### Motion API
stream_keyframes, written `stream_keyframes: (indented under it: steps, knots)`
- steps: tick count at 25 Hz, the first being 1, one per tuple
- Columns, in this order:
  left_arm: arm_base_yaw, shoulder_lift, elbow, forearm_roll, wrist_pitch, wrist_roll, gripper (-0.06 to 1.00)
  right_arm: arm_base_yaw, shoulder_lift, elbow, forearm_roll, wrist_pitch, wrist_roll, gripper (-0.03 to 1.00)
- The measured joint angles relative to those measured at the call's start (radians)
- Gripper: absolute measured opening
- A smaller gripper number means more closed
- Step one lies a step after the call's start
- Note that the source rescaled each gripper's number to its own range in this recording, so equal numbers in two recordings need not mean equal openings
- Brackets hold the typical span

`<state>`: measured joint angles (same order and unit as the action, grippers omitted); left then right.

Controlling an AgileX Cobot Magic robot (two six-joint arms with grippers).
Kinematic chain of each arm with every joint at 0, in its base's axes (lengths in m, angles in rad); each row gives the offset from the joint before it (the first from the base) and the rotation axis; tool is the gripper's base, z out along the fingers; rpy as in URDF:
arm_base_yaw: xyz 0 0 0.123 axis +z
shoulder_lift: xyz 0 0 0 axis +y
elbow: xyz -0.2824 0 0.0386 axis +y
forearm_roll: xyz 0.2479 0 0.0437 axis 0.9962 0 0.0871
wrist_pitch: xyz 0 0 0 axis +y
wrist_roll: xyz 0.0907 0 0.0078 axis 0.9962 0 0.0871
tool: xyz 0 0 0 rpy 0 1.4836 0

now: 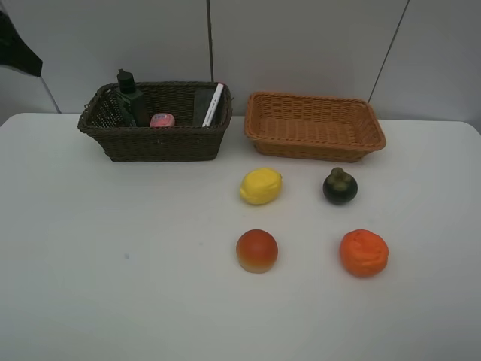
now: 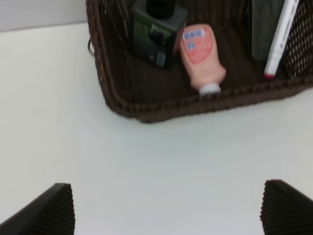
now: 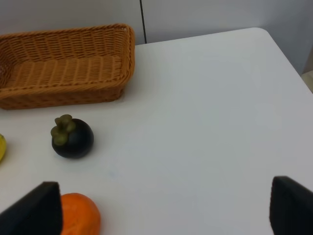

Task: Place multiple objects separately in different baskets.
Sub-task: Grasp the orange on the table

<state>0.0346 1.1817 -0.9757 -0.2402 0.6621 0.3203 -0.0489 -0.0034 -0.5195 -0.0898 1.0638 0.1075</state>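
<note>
While going across, note left gripper (image 2: pixel 166 205) spread wide, bare; dark brown basket (image 1: pixel 154 143) holding dark green bottle (image 1: pixel 129 94), pink bottle (image 1: pixel 161 120), black eraser block (image 1: pixel 203 106), white marker (image 1: pixel 214 104); light orange-tan basket (image 1: pixel 316 147); on table (image 1: pixel 113 263) before it red-orange fruit (image 1: pixel 257 250), lemon (image 1: pixel 261 186), mangosteen (image 1: pixel 340 186), orange (image 1: pixel 364 253); right gripper (image 3: pixel 166 205) likewise wide.

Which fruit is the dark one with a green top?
The mangosteen, in front of the tan basket. It is almost black with a greenish cap; the lemon, orange and red-orange fruit are all bright.
</note>
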Motion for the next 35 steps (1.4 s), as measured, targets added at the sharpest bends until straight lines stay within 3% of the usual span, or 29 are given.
stream_keyframes:
  steps: [8, 16, 25, 30, 35]
  knots:
    - [0.000, -0.435, 0.261, 0.016, 0.016, 0.003, 1.00, 0.000, 0.000, 0.000, 0.000, 0.000, 0.000, 1.00]
    - [0.000, -0.814, 0.427, 0.010, 0.093, -0.010, 1.00, 0.000, 0.000, 0.000, 0.000, 0.000, 0.000, 1.00]
    - [0.000, -1.139, 0.481, -0.009, 0.193, -0.066, 1.00, 0.000, 0.000, 0.000, 0.000, 0.000, 0.000, 1.00]
    - [0.000, -1.187, 0.461, -0.012, 0.261, -0.093, 1.00, 0.000, 0.000, 0.000, 0.000, 0.000, 0.000, 1.00]
    - [0.000, -1.188, 0.466, 0.069, 0.394, -0.132, 1.00, 0.000, 0.000, 0.000, 0.000, 0.000, 0.000, 1.00]
